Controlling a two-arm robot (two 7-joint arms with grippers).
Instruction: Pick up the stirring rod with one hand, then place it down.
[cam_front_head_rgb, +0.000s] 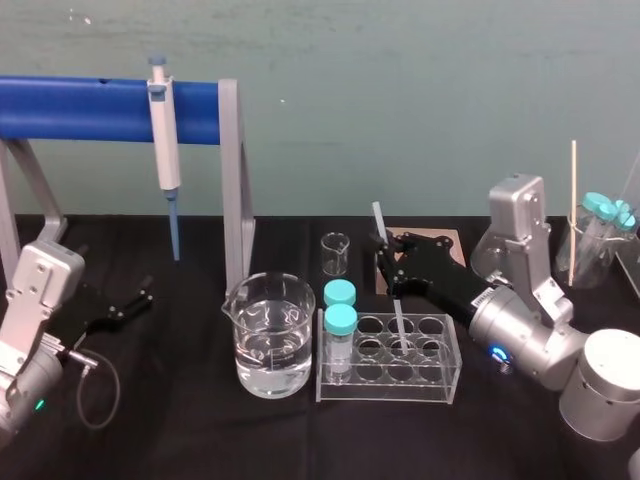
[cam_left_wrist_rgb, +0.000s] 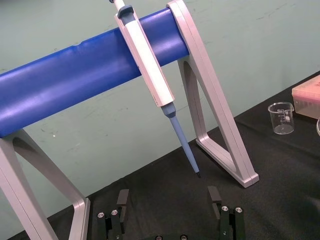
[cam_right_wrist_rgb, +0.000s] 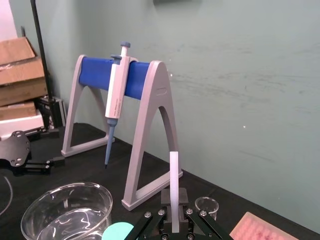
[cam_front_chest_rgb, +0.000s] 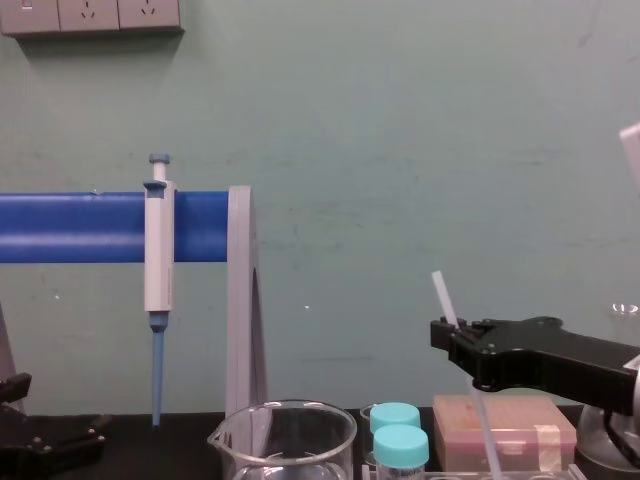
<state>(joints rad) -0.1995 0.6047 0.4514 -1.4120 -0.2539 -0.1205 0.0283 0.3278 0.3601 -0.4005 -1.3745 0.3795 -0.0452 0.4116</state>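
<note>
So the right gripper (cam_front_head_rgb: 386, 264) has its jaws pinching the rod (cam_front_head_rgb: 381, 228) near its top, probably to lift it out of the rack (cam_front_head_rgb: 442, 378). The left gripper (cam_front_head_rgb: 138, 298) idles at 9 o'clock, jaws open.

I log a white-and-blue pipette (cam_front_head_rgb: 163, 130) hanging tip-down from a grey stand with a blue crossbar (cam_front_head_rgb: 232, 180), far-left of the table. Toward the front edge, mid-table: a large glass beaker of clear liquid (cam_front_head_rgb: 268, 335), and just beside it a clear plastic tube rack (cam_front_head_rgb: 400, 388) holding two teal-capped vials (cam_front_head_rgb: 341, 322). A small glass beaker (cam_front_head_rgb: 335, 254) stands behind them.
</note>
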